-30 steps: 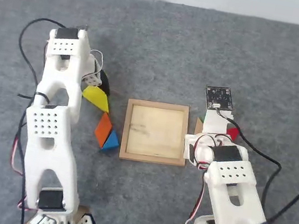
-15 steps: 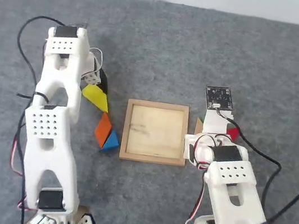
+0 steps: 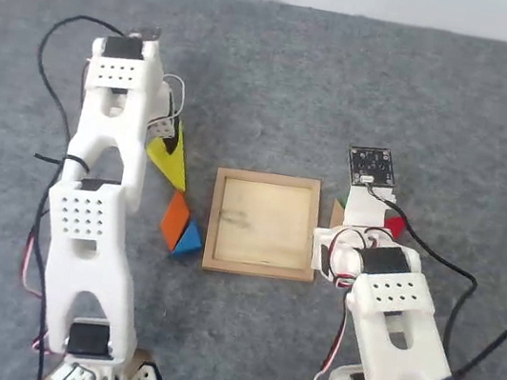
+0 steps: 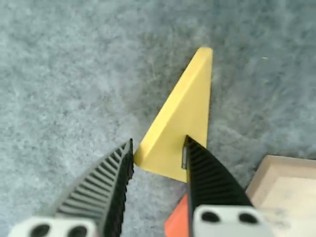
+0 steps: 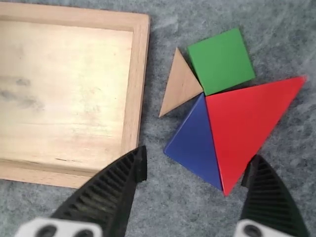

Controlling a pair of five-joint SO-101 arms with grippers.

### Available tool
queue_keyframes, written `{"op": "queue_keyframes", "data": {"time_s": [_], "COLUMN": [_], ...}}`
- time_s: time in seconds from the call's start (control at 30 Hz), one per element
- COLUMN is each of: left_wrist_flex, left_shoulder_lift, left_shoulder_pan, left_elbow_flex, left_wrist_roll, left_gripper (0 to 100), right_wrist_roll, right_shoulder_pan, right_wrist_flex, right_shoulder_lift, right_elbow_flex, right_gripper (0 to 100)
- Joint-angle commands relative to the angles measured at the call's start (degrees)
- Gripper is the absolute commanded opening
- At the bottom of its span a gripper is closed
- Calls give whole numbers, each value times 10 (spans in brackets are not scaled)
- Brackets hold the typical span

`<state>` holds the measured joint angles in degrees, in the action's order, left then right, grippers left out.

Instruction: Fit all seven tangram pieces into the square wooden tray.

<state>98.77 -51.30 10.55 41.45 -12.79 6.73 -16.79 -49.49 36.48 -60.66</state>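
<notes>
Holding the left pincer [image 4: 158,148] partly open above the wide end of the yellow triangle [image 4: 182,113], gripping nothing, with one finger over the triangle's edge and the other over the grey tabletop [image 3: 347,89]. Showing that triangle lying flat on the tabletop, near the tray [image 3: 270,179] and just beside an orange piece [image 3: 174,218], which is touching a small blue triangle [image 3: 190,238]. Holding the right pincer [image 5: 197,160] wide open on the tray's other side, gripping nothing, spanning a dark blue triangle [image 5: 197,143] and a red triangle [image 5: 247,123]. Showing those two lying edge to edge, with a green square [image 5: 220,60] and a tan triangle [image 5: 178,86] meeting them at a corner. Showing bare wood inside the tray, sitting between the two arms, with all seven pieces outside it.
</notes>
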Motion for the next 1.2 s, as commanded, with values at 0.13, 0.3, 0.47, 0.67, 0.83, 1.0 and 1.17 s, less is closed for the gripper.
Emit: {"op": "queue_keyframes", "data": {"time_s": [0.13, 0.3, 0.47, 0.67, 0.83, 1.0, 1.17], "left_wrist_flex": [16, 17, 17, 17, 17, 17, 17], "left_shoulder_lift": [3, 7, 7, 7, 7, 7, 7], "left_shoulder_pan": [-77, -104, -134, -163, -188, -213, -232], "left_elbow_flex": [-25, -20, -19, -19, -18, -18, -18], "left_wrist_roll": [-4, -24, -25, -25, -25, -25, -25], "left_gripper": [122, 122, 118, 87, 87, 87, 87], "right_wrist_roll": [5, 5, 5, 4, -18, -19, -19], "right_shoulder_pan": [0, 0, 0, 0, 0, 0, 0], "right_wrist_flex": [9, 9, 9, 9, 9, 9, 9], "right_shoulder_lift": [3, 3, 3, 3, 3, 3, 3], "right_elbow_flex": [32, 32, 33, 33, 33, 33, 33], "right_gripper": [318, 318, 318, 318, 318, 318, 318]}}
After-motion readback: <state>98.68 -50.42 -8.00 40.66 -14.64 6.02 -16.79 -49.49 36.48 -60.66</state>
